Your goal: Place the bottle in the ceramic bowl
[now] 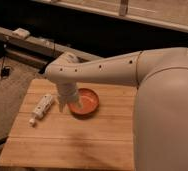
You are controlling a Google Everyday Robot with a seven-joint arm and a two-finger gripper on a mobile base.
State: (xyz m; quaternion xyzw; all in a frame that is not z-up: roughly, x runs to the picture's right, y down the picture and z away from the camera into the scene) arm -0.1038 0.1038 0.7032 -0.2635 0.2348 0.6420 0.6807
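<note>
The bottle [42,108] lies flat on the table [67,145], over on the left part, with its thin cap end nearer the camera. Nothing is holding it. The bowl [88,103] sits to its right, near the middle of the table, and I see nothing inside it. The gripper [65,105] hangs down between the two, just beside the bottle and right at the left edge of the bowl. It is not on the bottle. The gripper is part open. The big white arm [102,70] reaches in from the right.

I think the job is at its first part: getting to the bottle to pick it up. Next, the gripper needs to go a little left and down, over the middle of the bottle. It must be open wide and turned across the bottle. Then it can squeeze, lift, and carry the bottle over to the bowl
</note>
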